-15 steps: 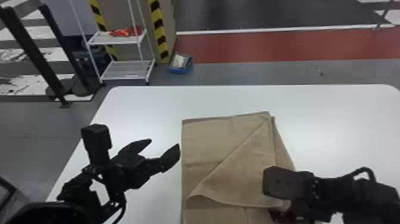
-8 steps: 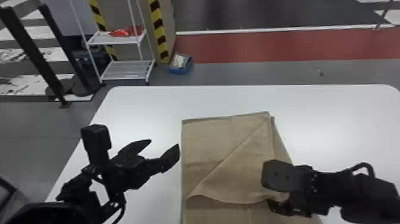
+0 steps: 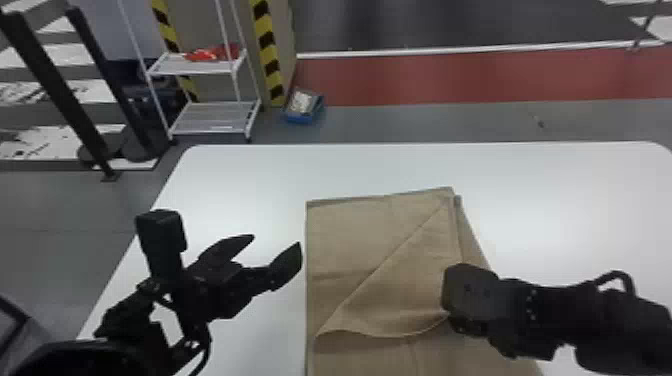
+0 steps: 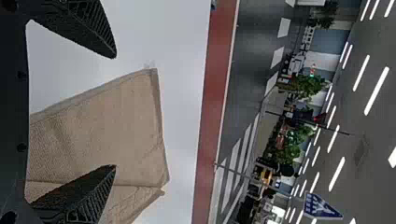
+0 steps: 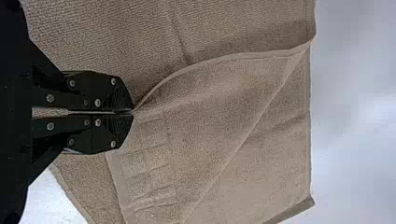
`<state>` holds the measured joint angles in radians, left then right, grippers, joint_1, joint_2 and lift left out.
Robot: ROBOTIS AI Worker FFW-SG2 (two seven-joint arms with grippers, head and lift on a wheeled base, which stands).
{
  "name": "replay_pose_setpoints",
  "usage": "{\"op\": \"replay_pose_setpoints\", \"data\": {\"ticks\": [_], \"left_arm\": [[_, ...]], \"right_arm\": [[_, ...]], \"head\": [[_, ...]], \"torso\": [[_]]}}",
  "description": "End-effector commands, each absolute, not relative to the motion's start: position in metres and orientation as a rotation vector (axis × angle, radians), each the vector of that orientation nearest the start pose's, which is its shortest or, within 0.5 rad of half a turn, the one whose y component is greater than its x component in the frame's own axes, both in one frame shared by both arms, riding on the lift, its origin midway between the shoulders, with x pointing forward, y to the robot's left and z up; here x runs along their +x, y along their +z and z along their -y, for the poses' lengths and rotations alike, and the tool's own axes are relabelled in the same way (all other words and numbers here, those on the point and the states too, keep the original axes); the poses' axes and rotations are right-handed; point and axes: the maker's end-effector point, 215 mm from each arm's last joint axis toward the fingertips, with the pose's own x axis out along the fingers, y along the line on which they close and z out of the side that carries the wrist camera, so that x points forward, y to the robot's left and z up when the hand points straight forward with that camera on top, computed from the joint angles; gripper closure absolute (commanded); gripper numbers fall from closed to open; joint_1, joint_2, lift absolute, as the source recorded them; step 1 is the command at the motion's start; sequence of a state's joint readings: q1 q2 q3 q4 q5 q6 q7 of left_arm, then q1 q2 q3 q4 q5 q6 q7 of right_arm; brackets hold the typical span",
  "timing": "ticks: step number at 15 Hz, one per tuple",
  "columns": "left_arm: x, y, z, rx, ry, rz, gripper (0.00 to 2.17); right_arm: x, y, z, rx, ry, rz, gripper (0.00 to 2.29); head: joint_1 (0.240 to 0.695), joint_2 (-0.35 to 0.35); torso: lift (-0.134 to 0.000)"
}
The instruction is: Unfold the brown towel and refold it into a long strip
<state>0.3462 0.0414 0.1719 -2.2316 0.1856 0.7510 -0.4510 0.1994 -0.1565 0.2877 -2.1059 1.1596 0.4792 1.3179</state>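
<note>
Right pincer (image 3: 470,326), tips hidden in the head view, clenches the brown towel (image 3: 360,240), whose near end is cropped.

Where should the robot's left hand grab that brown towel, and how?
Probably by the top flap's pointed left corner, coming in from the left. That corner lies close to the left edge of the towel, and the left gripper is open on that side. The right gripper pinches the same hem farther along.
</note>
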Motion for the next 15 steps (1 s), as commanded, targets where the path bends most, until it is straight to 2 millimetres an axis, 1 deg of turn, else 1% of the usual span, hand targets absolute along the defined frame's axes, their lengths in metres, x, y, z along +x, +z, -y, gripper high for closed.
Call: {"op": "replay_pose_setpoints", "data": {"ticks": [1,4,5,6,7,9,10,11,12,14,15], "left_arm": [[0.452,-0.362,-0.201,-0.189,-0.373,-0.389,0.03],[0.454,-0.360,-0.205,-0.184,-0.373,-0.386,0.03],[0.457,-0.361,-0.208,-0.176,-0.369,-0.388,0.03],[0.463,-0.359,-0.214,-0.168,-0.365,-0.384,0.03],[0.470,-0.363,-0.218,-0.176,-0.364,-0.401,0.06],[0.476,-0.368,-0.213,-0.220,-0.409,-0.466,0.07],[0.483,-0.369,-0.212,-0.230,-0.412,-0.471,0.08],[0.496,-0.368,-0.209,-0.231,-0.420,-0.469,0.09],[0.509,-0.368,-0.202,-0.222,-0.442,-0.476,0.11],[0.535,-0.381,-0.192,-0.181,-0.447,-0.513,0.16],[0.548,-0.387,-0.185,-0.161,-0.454,-0.532,0.21]], "right_arm": [[0.394,-0.429,0.122,-0.977,0.973,-0.696,1.39],[0.405,-0.406,0.137,-0.951,0.925,-0.660,1.40],[0.409,-0.395,0.145,-0.936,0.902,-0.642,1.40],[0.412,-0.385,0.156,-0.919,0.876,-0.628,1.40],[0.412,-0.378,0.167,-0.907,0.856,-0.624,1.40],[0.406,-0.370,0.186,-0.890,0.824,-0.629,1.40],[0.403,-0.365,0.195,-0.893,0.806,-0.628,1.40],[0.398,-0.365,0.207,-0.896,0.788,-0.639,1.40],[0.392,-0.364,0.217,-0.880,0.775,-0.642,1.40],[0.380,-0.367,0.234,-0.865,0.760,-0.659,1.40],[0.372,-0.369,0.241,-0.863,0.758,-0.669,1.40]], "head": [[0.695,0.112],[0.695,0.107],[0.695,0.097],[0.695,0.091],[0.695,0.086],[0.695,0.074],[0.695,0.053],[0.695,0.041],[0.695,0.031],[0.695,0.004],[0.695,-0.026]], "torso": [[-0.123],[-0.123],[-0.123],[-0.123],[-0.123],[-0.123],[-0.123],[-0.123],[-0.123],[-0.123],[-0.123]]}}
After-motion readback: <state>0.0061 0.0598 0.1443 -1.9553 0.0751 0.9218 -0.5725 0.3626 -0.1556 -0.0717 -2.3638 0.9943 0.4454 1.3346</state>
